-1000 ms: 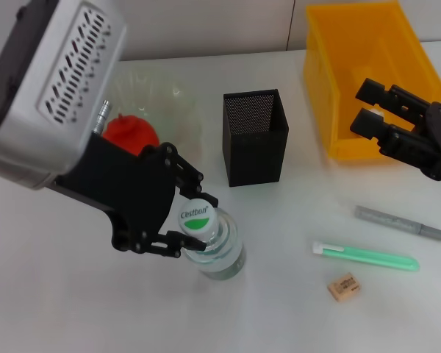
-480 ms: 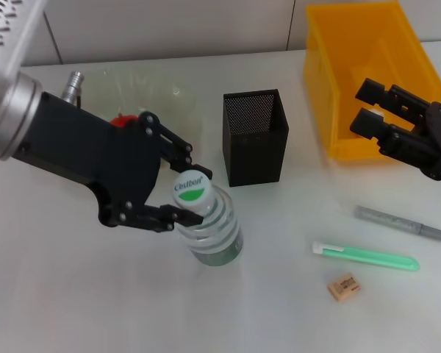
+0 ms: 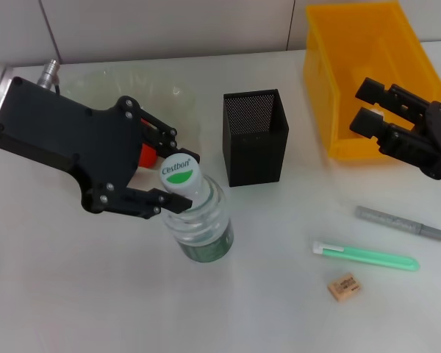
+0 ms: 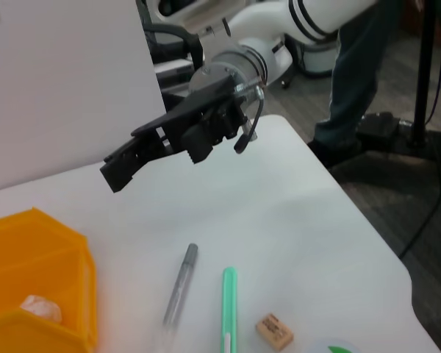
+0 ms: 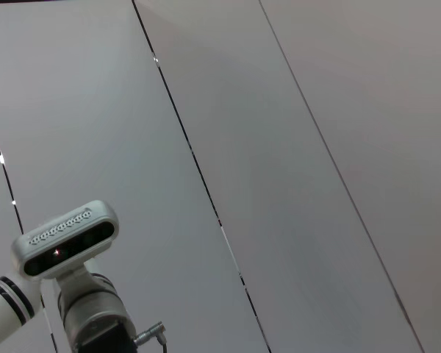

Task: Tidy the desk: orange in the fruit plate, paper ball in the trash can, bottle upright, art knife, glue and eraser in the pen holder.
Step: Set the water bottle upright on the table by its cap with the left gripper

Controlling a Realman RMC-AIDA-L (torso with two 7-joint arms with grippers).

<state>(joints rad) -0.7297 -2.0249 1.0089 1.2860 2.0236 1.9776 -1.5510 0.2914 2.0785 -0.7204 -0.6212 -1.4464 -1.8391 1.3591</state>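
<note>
My left gripper point(image 3: 178, 181) is shut on the neck of the clear bottle point(image 3: 199, 228), just under its white and green cap. The bottle hangs above the desk point(image 3: 73, 294), leaning slightly. Behind that gripper, a sliver of the orange point(image 3: 148, 155) shows in the pale-green fruit plate point(image 3: 151, 87). The black mesh pen holder point(image 3: 255, 137) stands mid-desk. My right gripper point(image 3: 361, 105) hangs open in front of the yellow trash can point(image 3: 367, 59). The paper ball point(image 4: 41, 308) lies inside the can. The grey art knife point(image 3: 400, 222), green glue point(image 3: 366, 257) and tan eraser point(image 3: 343, 286) lie at the right front.
In the left wrist view the right gripper point(image 4: 125, 165) hovers above the desk, with the art knife point(image 4: 178, 287), glue point(image 4: 228, 309) and eraser point(image 4: 273, 331) beneath it. The desk's right edge point(image 4: 367, 243) drops to the floor there.
My left gripper has moved back and to the left, carrying the bottle with it. The arm now hides less of the fruit plate. The right arm has not moved.
</note>
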